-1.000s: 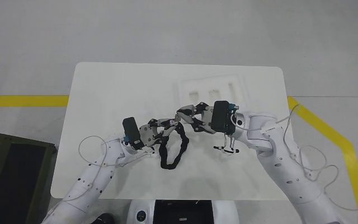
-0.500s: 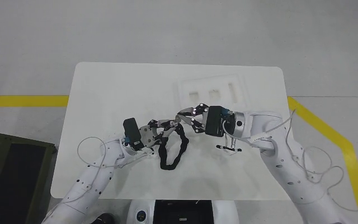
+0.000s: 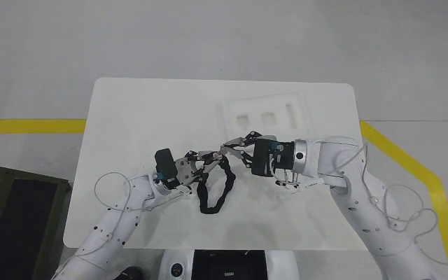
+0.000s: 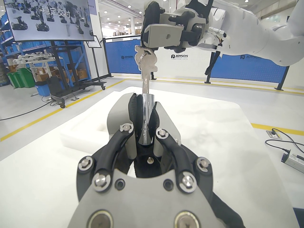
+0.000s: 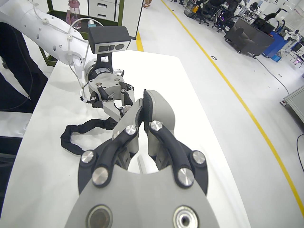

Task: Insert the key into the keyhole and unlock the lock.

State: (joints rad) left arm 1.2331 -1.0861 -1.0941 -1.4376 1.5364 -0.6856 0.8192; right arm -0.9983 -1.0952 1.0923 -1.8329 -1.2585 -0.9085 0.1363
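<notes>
In the left wrist view my left gripper (image 4: pixel 143 102) is shut on the chrome lock cylinder (image 4: pixel 147 112), which stands upright between its pads. A silver key (image 4: pixel 147 65) sticks into the cylinder's top end. My right gripper (image 4: pixel 148 47) is shut on the key's head from above. In the top view the two grippers meet over the table's middle, left gripper (image 3: pixel 212 156) and right gripper (image 3: pixel 229 147) tip to tip. The lock's black fabric-covered chain (image 3: pixel 213 198) hangs in a loop down to the table. In the right wrist view the right gripper (image 5: pixel 142 106) hides the key.
A white foam tray (image 3: pixel 269 112) with several recesses lies on the white table (image 3: pixel 140 112) behind the grippers. The chain loop (image 5: pixel 76 131) rests on the tabletop toward the front edge.
The right wrist has rolled, its black camera swinging toward the table's front, while staying shut on the key. The left gripper has stayed almost still, holding the lock.
</notes>
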